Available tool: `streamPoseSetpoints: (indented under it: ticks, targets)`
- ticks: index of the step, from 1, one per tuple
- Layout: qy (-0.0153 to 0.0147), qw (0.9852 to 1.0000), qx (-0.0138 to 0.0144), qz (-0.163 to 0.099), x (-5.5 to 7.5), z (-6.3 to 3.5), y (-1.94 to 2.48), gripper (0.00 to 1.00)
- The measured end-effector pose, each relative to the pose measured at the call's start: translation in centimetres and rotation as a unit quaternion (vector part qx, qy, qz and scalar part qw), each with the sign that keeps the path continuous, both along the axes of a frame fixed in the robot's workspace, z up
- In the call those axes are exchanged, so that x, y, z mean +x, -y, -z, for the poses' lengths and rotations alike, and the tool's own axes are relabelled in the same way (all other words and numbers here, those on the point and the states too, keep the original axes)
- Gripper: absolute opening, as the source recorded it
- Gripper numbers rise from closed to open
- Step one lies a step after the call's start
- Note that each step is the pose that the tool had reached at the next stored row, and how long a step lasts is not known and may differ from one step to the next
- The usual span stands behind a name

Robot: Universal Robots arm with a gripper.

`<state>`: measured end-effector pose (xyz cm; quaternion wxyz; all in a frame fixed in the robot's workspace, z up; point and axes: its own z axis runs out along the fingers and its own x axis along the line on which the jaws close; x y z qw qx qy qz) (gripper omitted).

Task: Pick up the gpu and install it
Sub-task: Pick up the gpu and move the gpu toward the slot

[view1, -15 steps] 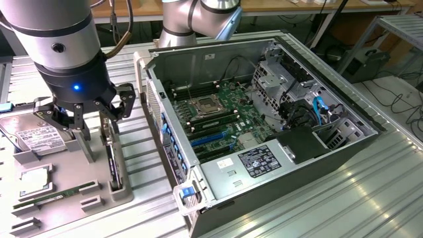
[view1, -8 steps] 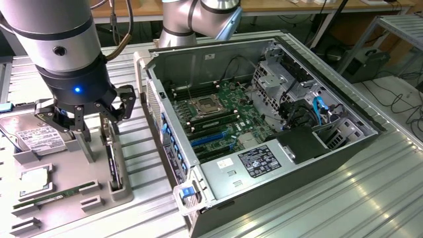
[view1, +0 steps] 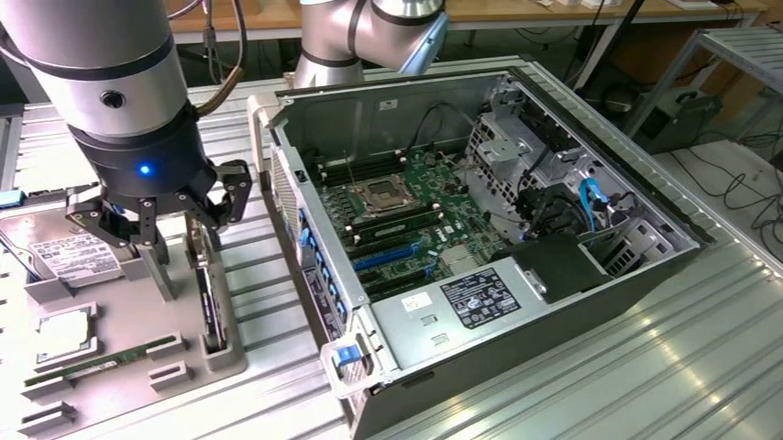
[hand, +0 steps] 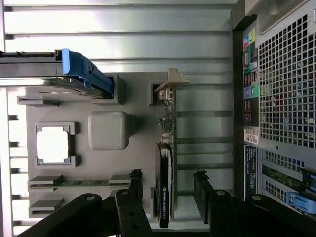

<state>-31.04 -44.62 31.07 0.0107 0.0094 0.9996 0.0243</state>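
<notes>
The task is judged to be at its start. The gpu [hand: 164, 190] has not been lifted and is seen standing on edge in its slot of the grey holder tray [hand: 106, 163], between the jaws of the gripper [hand: 168, 174]. The jaws stand open, one finger to each side of the card with a gap on both sides, so nothing is gripped. No card is seated in the open computer case [view1: 490, 238]. The card's long axis runs along the slot, crosswise to the jaws' closing line. The dark cooler end lies between the jaws and the silver bracket end points away, well beyond them.
</notes>
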Motion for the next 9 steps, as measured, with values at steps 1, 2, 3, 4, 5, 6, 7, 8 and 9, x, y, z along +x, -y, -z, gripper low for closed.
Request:
streamPoseSetpoints:
  ticks: [1, 2, 3, 4, 5, 6, 7, 8, 9]
  targets:
    - [0.0, 1.0, 0.0, 0.0, 0.0, 0.04, 0.01, 0.54]
    - [0.0, 1.0, 0.0001, 0.0, 0.0, 0.07, 0.02, 0.54]
    - [0.0, 1.0, 0.0, -0.001, 0.0, 0.11, 0.04, 0.54]
    - [0.0, 1.0, 0.0001, -0.001, 0.0, 0.14, 0.06, 0.54]
    - [0.0, 1.0, 0.0001, -0.002, 0.0, 0.37, 0.11, 0.54]
    - [0.0, 1.0, 0.0001, -0.004, 0.0, 0.68, 0.21, 0.54]
    - [0.0, 1.0, 0.0001, -0.004, 0.0, 0.85, 0.24, 0.54]
    - [0.0, 1.0, 0.0002, -0.005, 0.0, 1.0, 0.27, 0.54]
    - [0.0, 1.0, 0.0001, -0.006, 0.0, 1.21, 0.33, 0.54]
